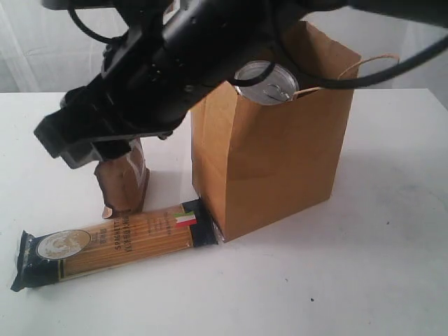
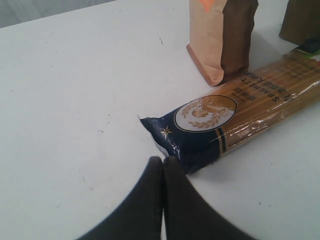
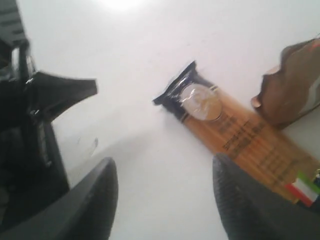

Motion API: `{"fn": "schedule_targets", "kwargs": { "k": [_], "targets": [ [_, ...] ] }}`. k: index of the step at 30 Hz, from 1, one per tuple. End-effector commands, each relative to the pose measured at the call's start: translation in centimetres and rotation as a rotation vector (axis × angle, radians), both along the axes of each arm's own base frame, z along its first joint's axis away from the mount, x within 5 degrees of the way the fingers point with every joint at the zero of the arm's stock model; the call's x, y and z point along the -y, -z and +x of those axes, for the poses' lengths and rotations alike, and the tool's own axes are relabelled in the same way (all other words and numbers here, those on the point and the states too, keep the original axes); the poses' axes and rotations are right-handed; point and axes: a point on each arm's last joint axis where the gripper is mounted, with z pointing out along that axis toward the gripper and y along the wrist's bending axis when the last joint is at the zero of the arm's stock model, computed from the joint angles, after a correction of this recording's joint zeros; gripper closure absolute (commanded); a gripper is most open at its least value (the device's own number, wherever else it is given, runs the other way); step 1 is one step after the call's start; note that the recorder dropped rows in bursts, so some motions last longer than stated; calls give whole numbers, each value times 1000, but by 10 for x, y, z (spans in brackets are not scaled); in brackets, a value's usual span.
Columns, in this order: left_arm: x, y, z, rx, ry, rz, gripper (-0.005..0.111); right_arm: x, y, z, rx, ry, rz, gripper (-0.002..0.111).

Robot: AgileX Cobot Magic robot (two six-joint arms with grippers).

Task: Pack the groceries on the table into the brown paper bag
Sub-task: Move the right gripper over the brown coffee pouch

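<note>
the spaghetti packet (image 1: 115, 245) lies flat on the worktop (image 1: 336, 280). the left pincer (image 2: 163, 161) is clenched on nothing, just short of its dark end; the right pincer (image 3: 164, 161) hangs released, empty, above it. i'd take the packet mid-length with the right and tip it end-first. behind stands the brown pouch (image 1: 124, 183); the brown paper bag (image 1: 280, 161) is just beside the packet's flag end, a silver can (image 1: 264, 82) tilted in its mouth, so aim past it.

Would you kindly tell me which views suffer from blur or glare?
Exterior view: a dark arm looms soft-focused near the lens. Left wrist view: sharp, spaghetti packet lettering legible. Right wrist view: blurred throughout, with glare bleaching the table.
</note>
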Motion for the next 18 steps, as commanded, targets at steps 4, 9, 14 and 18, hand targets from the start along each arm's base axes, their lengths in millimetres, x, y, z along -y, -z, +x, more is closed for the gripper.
{"fn": "schedule_targets", "kwargs": {
  "k": [4,9,14,18],
  "targets": [
    [0,1,0,-1,-5,-4,107,-33,18,34,105,190,-42,33],
    [0,1,0,-1,-5,-4,107,-40,31,60,176,390,-9,33],
    [0,1,0,-1,-5,-4,107,-46,48,72,202,447,-23,33],
    [0,1,0,-1,-5,-4,107,-52,61,76,191,448,-27,33]
  ]
}}
